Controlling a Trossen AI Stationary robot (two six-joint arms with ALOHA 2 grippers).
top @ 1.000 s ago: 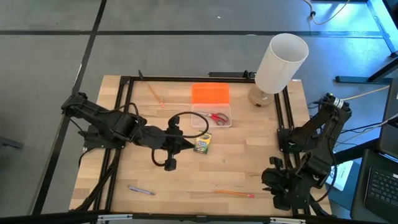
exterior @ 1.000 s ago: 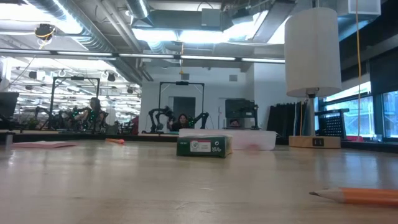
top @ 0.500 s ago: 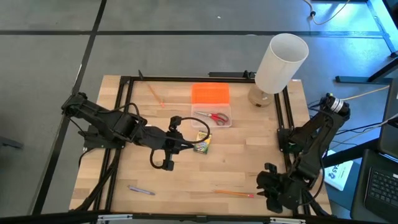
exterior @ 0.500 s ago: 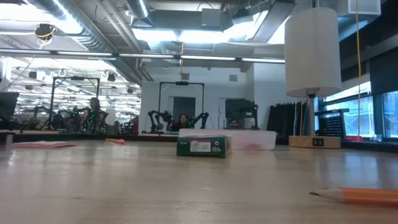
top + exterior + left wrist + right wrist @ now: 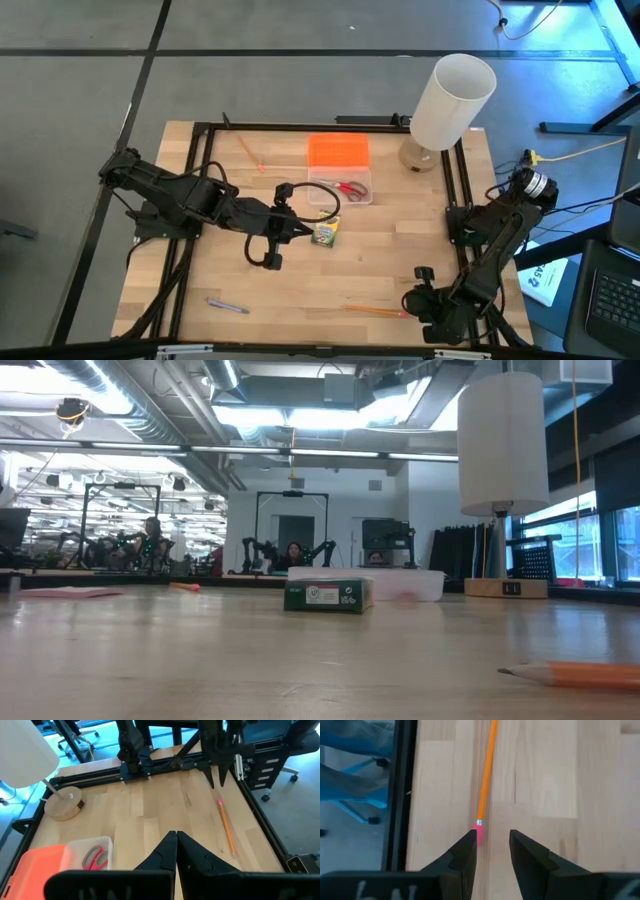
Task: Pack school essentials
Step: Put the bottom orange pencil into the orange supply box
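**Right gripper lining up on the pencil**

The right gripper (image 5: 490, 851) is hanging over the front edge of the table (image 5: 400, 250), fingers partly open and holding nothing — the pencil (image 5: 485, 780) is lying flat just ahead, its pink eraser end beside one fingertip. It looks light, stiff and thin, likely to roll, so a pinch across the shaft near the middle seems best. The left gripper (image 5: 176, 851) is sitting shut and empty mid-table, near the crayon box (image 5: 326, 232).
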